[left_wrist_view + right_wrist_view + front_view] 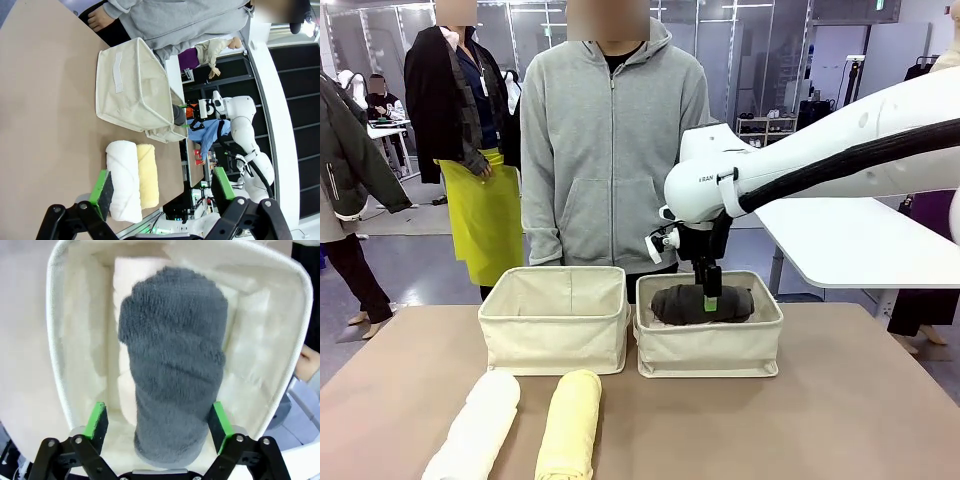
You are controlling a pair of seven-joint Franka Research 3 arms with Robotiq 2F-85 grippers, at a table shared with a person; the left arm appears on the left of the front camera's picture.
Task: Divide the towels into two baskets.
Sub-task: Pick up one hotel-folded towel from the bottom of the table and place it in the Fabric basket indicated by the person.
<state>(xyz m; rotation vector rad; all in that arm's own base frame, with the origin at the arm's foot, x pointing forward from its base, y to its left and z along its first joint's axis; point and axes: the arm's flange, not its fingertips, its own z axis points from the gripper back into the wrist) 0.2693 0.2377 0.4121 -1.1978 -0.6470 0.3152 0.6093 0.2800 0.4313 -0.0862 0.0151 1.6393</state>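
Right jaws (158,421) spread wide, gripping nothing, straddling the grey towel (172,355). It lies lengthwise in the right basket (710,352), on top of a pale towel (122,300). One pad has a visible gap to the pile. The other sits close to it, contact unclear. Basket walls stand clear of the rolls, with ample side room. Left basket (555,345) sits just beside it. White towel (480,425) and yellow towel (570,425) lie side by side at the bench (820,420) near edge. Left jaws (162,186) open, held back from the white roll. There is broad bench to the right of the baskets.
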